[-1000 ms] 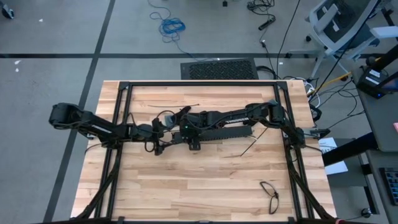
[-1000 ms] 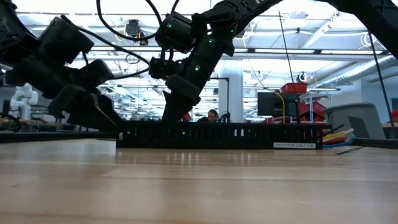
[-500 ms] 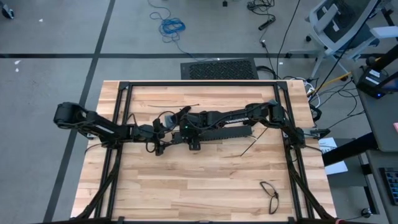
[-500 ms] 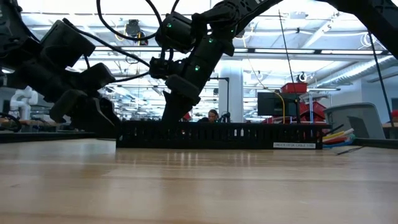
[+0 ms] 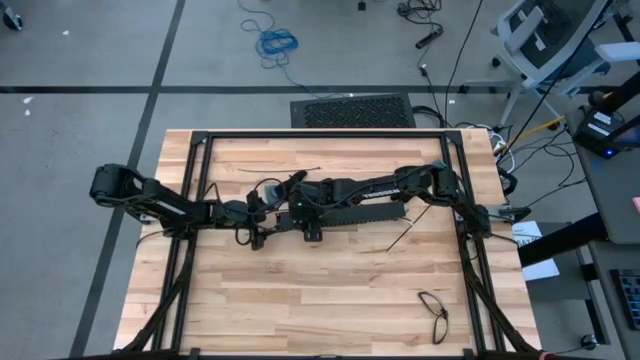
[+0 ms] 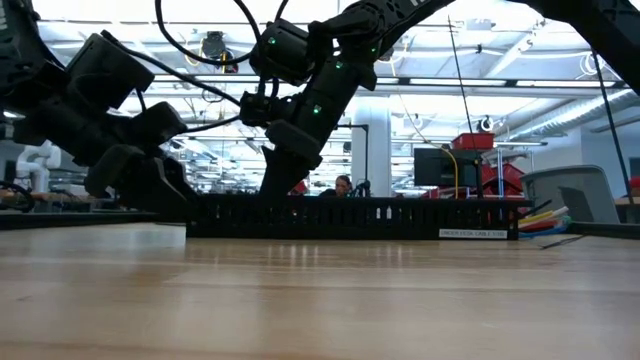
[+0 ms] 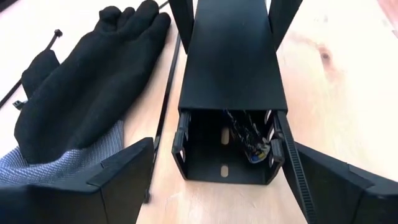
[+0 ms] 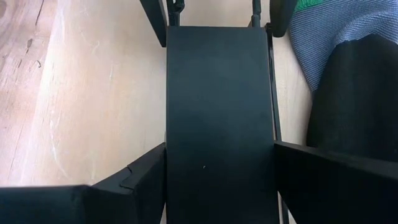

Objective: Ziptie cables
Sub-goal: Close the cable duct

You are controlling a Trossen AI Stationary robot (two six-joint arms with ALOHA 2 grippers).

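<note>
The right hand (image 8: 219,180) gripped the long black slotted plastic duct (image 8: 217,106) across its flat lid, a finger pressed to each side wall, while the left hand (image 7: 217,186) stood open at the duct's open end (image 7: 225,149), its fingers spread either side of it and touching nothing. The cables (image 7: 252,140), a small tangle of thin coloured wires, lay inside that end against one wall, and a thin black ribbed zip tie (image 7: 292,168) ran along the outside of the same wall. The likeliest trouble looked to be the left hand closing on the duct wall or the tie instead of the wires, which sat deep and to one side; a push there could also slide the duct within the right hand's hold. A black fabric glove with a grey knit cuff (image 7: 81,106) lay just beside the duct on the pale wooden tabletop (image 7: 348,74) and could snag a finger. In the low view a small white label (image 6: 478,233) showed on the duct's side, its printing too small to read.
</note>
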